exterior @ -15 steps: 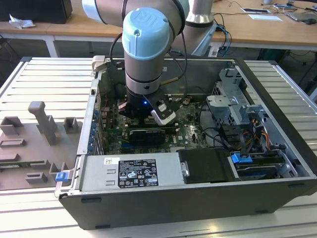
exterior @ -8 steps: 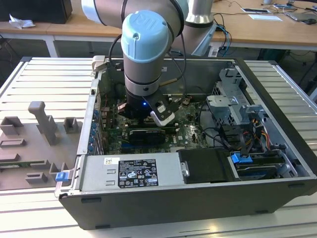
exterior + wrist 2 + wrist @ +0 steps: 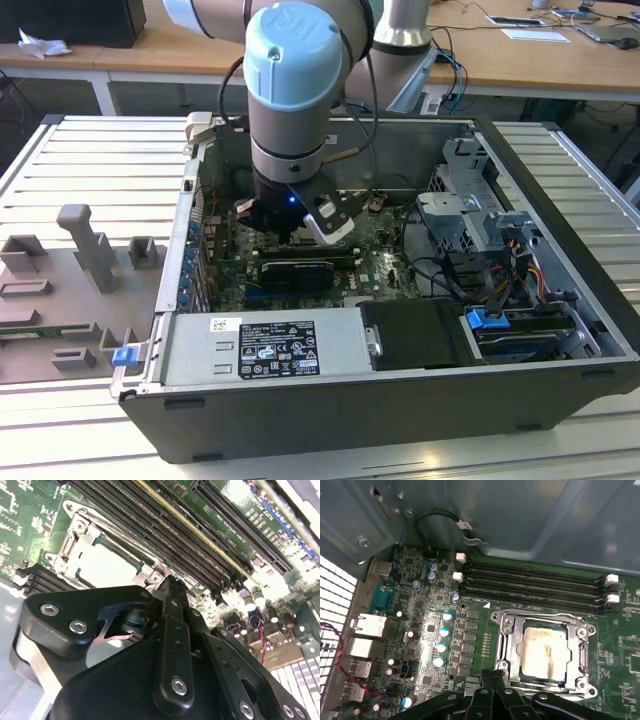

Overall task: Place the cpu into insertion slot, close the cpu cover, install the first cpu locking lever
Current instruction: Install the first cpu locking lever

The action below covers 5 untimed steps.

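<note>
The cpu [image 3: 543, 650] lies flat in the middle of the green board, its pale metal top showing through the window of the cpu cover [image 3: 507, 645]. The cover is down around it, and the insertion slot is hidden beneath both. My gripper [image 3: 494, 679] hangs low over the board at the socket's edge, fingers together with nothing visible between them. In the second wrist view the gripper [image 3: 171, 582] tip sits just off a corner of the cover [image 3: 80, 537], beside the cpu [image 3: 107, 565]. In the exterior view the gripper [image 3: 287, 226] is inside the open computer case.
Long black memory slots [image 3: 535, 580] run beside the socket. A long black card [image 3: 297, 270] lies in front of the gripper. A power supply [image 3: 265, 350] lines the near case wall. A drive cage [image 3: 470, 200] and cables [image 3: 500, 280] are at the exterior view's right.
</note>
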Available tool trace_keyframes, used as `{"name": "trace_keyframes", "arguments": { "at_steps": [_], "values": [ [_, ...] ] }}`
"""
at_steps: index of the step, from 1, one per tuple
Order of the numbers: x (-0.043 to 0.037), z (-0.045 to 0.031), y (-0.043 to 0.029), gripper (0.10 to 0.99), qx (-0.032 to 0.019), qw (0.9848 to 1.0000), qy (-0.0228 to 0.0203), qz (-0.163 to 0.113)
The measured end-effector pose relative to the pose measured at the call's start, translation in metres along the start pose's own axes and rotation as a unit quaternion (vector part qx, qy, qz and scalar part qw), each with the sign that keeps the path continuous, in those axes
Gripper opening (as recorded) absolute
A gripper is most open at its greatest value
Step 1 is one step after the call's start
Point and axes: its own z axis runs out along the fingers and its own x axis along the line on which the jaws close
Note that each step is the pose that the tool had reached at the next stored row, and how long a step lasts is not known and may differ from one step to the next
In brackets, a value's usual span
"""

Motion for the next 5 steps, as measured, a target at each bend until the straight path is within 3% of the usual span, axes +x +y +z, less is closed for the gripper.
{"name": "trace_keyframes", "arguments": {
  "at_steps": [5],
  "values": [
    [-0.0001,-0.0027,0.0008,0.106,-0.0003,1.0,-0.0001,0.0]
  ]
}}
